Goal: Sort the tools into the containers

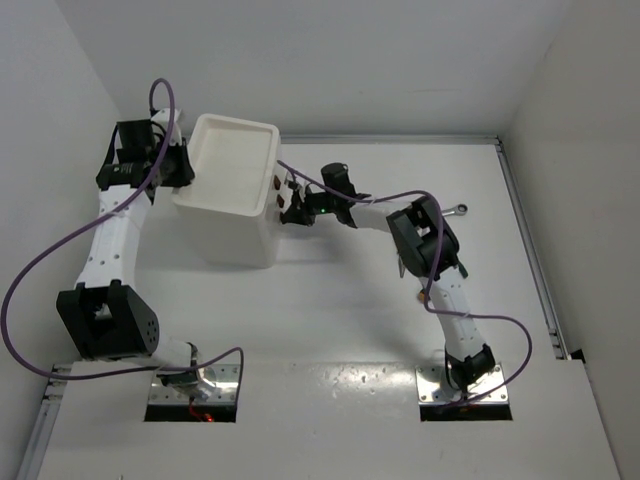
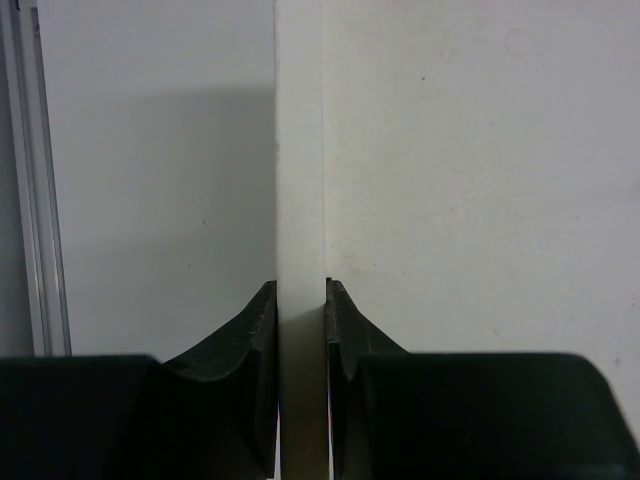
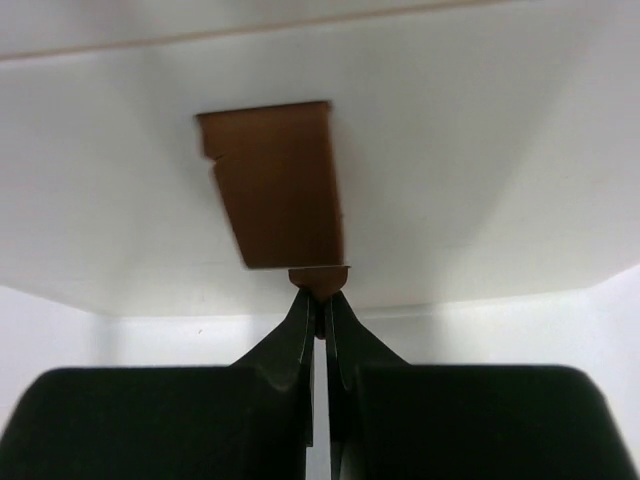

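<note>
Top external view: we saw the left gripper point(image 1: 185, 167) clenched on the left rim of the large white bin point(image 1: 235, 160). The right gripper point(image 1: 293, 210) pinched a brown tab point(image 3: 280, 185) on the bin's right wall. 1 silver wrench point(image 1: 458, 210) lay on the table point(image 1: 350, 300), well apart.

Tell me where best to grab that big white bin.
Grip the bin by its thin upright side wall, from above, one finger inside, one outside. The wall is flat and narrow enough to pinch, as the left gripper shows.
</note>
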